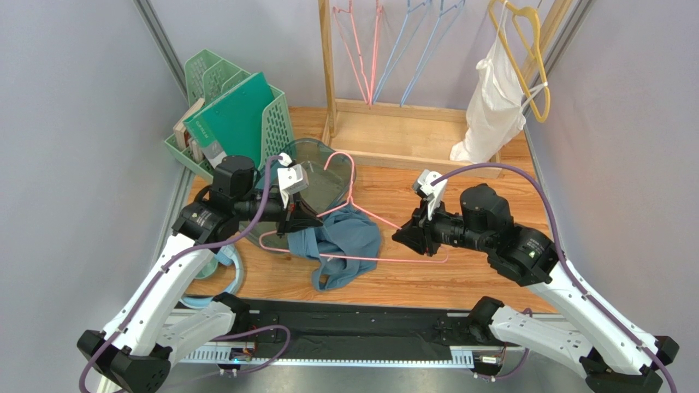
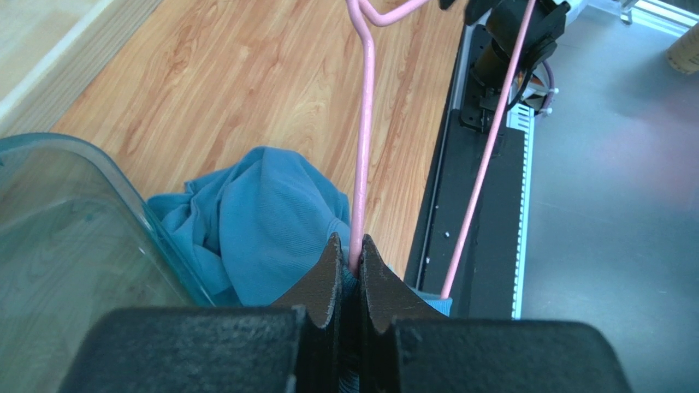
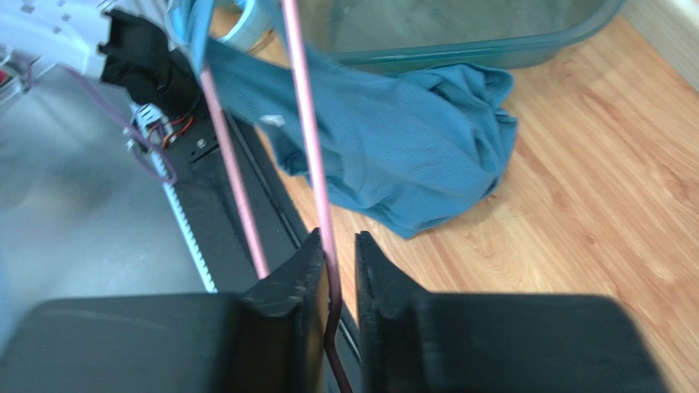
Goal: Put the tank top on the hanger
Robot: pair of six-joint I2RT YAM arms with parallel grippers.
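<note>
The pink hanger (image 1: pixel 353 209) is held up in the air over the middle of the table, hook toward the back. The blue-teal tank top (image 1: pixel 349 241) is bunched over its left half. My left gripper (image 1: pixel 297 219) is shut on the hanger's wire (image 2: pixel 365 131) with a fold of tank top (image 2: pixel 262 217) pinched in the jaws. My right gripper (image 1: pixel 408 237) is at the hanger's right end. Its jaws stand narrowly apart around the wire (image 3: pixel 308 139), which rests against the left finger (image 3: pixel 299 270). The tank top (image 3: pixel 410 147) hangs loosely further along the hanger.
A clear teal bin (image 1: pixel 316 164) stands just behind the left gripper. A green file rack (image 1: pixel 238 115) is at the back left. A wooden rack (image 1: pixel 410 131) holds pink and light-blue hangers. A white cloth (image 1: pixel 492 102) hangs on a yellow hanger at the back right. A black strip (image 1: pixel 353 319) runs along the front edge.
</note>
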